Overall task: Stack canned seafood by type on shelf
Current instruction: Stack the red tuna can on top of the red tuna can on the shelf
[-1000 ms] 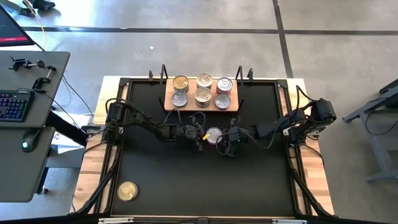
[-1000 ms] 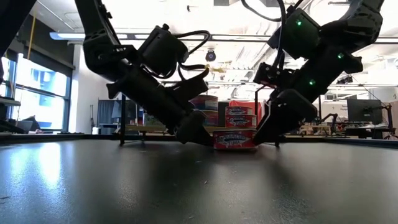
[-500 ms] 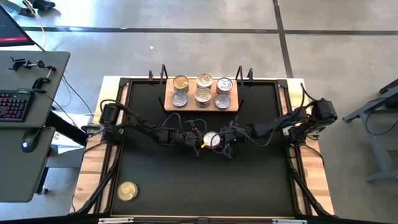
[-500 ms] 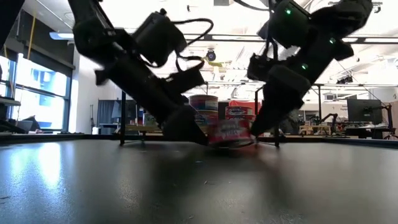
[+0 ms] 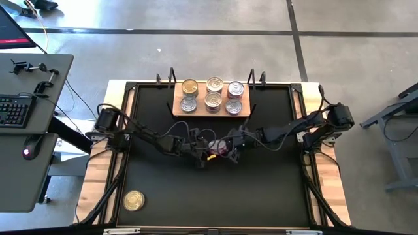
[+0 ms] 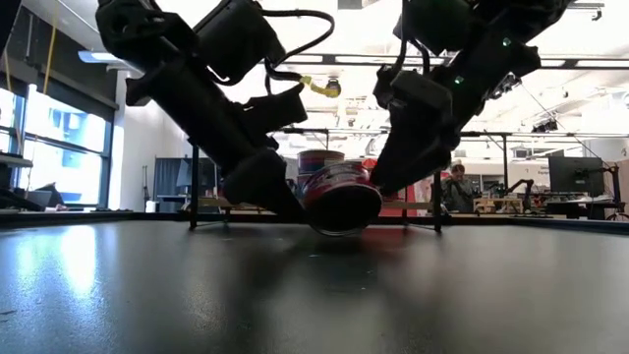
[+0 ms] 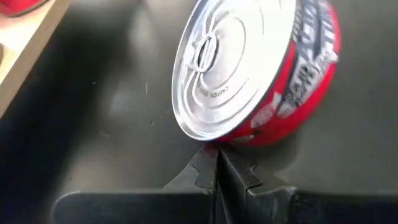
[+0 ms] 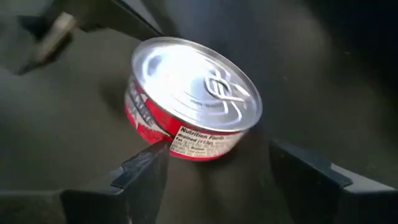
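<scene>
1. Two arms meet near the middle of the desk [image 5: 163,189], just in front of the shelf [image 5: 211,109], with one red tin [image 6: 340,195] between them.
2. That red tin [image 5: 220,147] is tilted, its silver lid leaning toward the shelf, and only its lower edge is near the desk surface in the low view.
3. The right tool [image 8: 217,168] has its fingers spread wide on either side of the tin [image 8: 193,99]; one finger [image 8: 144,167] is against the tin's labelled wall, the other stands a little apart from it.
4. The left tool [image 7: 217,171] is fully closed, its two fingertips pressed together, with the tip right at the low rim of the tin [image 7: 261,68].
5. Six tins [image 5: 213,100] sit on the wooden shelf at the desk's far edge, in two rows of three; the low view shows some of them stacked.
6. One gold-lidded tin [image 5: 134,200] lies alone near the front left corner of the desk, well apart from the arms.
</scene>
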You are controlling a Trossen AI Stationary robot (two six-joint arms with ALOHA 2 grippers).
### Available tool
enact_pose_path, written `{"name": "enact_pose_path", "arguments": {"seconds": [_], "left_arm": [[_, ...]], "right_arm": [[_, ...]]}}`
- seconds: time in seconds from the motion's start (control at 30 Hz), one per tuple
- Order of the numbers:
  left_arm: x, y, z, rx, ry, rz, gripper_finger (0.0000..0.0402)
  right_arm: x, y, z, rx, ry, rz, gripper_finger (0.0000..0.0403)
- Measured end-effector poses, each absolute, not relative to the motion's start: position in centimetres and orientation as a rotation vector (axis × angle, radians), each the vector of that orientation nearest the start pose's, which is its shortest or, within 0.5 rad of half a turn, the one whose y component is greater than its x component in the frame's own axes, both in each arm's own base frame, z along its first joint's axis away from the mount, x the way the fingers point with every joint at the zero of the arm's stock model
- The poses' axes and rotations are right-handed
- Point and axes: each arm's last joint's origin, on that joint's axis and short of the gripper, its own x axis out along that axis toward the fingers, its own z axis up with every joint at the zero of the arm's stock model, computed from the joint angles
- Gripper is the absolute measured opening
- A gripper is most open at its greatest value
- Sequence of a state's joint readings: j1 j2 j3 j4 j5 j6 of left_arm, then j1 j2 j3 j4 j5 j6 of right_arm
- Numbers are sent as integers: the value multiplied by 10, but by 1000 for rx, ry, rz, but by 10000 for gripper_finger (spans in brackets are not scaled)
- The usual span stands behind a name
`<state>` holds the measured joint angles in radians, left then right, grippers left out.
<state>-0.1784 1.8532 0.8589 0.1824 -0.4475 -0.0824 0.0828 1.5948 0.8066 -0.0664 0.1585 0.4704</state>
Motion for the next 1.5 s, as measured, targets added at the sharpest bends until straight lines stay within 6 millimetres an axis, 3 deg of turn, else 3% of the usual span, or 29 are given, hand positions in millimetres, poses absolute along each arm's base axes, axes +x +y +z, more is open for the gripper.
{"name": "enact_pose_path", "arguments": {"seconds": [0.6, 1.03, 1.3, 1.5], "left_arm": [[329, -41, 143, 138, 764, 324, 0], [330, -39, 144, 132, 754, 329, 0], [330, -39, 144, 131, 751, 329, 0], [331, -40, 145, 127, 733, 329, 0]], "right_arm": [[303, 1, 162, 393, 816, -359, 264], [301, 0, 160, 152, 883, -222, 264], [311, 1, 168, 40, 766, -121, 264], [316, -1, 173, 69, 694, -132, 264]]}}
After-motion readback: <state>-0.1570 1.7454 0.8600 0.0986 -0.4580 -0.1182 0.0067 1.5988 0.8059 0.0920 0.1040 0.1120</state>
